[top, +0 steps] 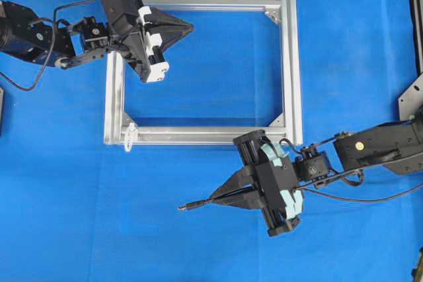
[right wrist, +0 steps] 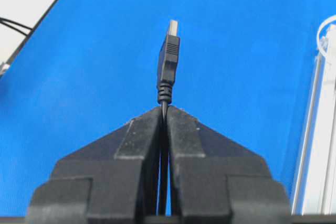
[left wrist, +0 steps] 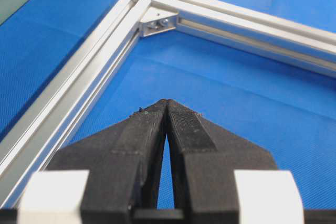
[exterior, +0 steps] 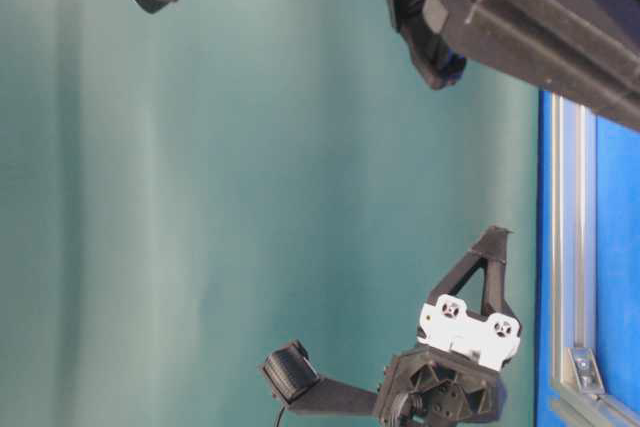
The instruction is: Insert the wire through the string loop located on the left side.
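My right gripper point(top: 213, 199) point(right wrist: 164, 109) is shut on the wire point(top: 370, 199), just behind its dark plug point(top: 190, 207) point(right wrist: 168, 61). The plug's silvery tip points left over the blue mat, below the square aluminium frame point(top: 291, 64). The string loop point(top: 129, 134) point(right wrist: 324, 29) hangs whitish at the frame's lower left corner, up and to the left of the plug. The wire trails back to the right past the right arm. My left gripper point(top: 190, 28) point(left wrist: 167, 103) is shut with nothing in it, above the frame's upper part, pointing right.
The frame lies flat on a blue mat point(top: 66, 216). A corner bracket point(left wrist: 157, 20) shows ahead of the left gripper. A dark metal stand point(top: 411, 90) sits at the right edge. In the table-level view the frame's rail point(exterior: 570, 247) runs along the right.
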